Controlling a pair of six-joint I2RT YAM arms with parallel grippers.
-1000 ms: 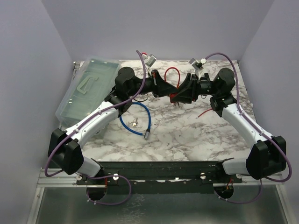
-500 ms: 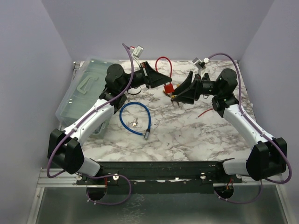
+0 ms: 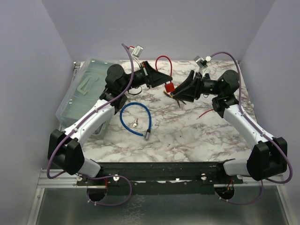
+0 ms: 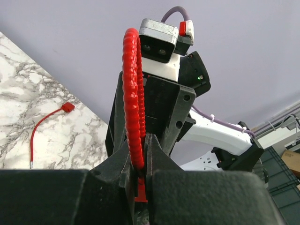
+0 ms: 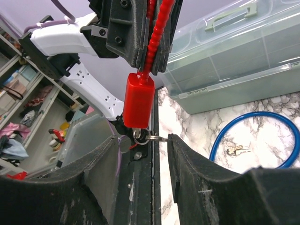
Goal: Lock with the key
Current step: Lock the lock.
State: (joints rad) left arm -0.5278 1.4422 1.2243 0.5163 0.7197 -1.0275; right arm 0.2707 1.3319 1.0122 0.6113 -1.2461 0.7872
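Hanging from the left gripper (image 4: 140, 145) — a red plastic padlock body (image 5: 139, 101). Its long axis runs in line with its red ribbed cable shackle (image 4: 132, 89). The keyed end points away from those jaws, toward the right gripper (image 5: 140, 145). Left jaws are clenched on the shackle just above the body, and the loop rises beyond them. A small silver key (image 5: 139, 136) sits in the body's lower end, between the right jaws — these stand parted, one finger each side, neither pad clearly pressing it. Beyond the right jaws, a blue cable loop (image 5: 255, 136) lies on the marble tabletop (image 5: 197, 126).
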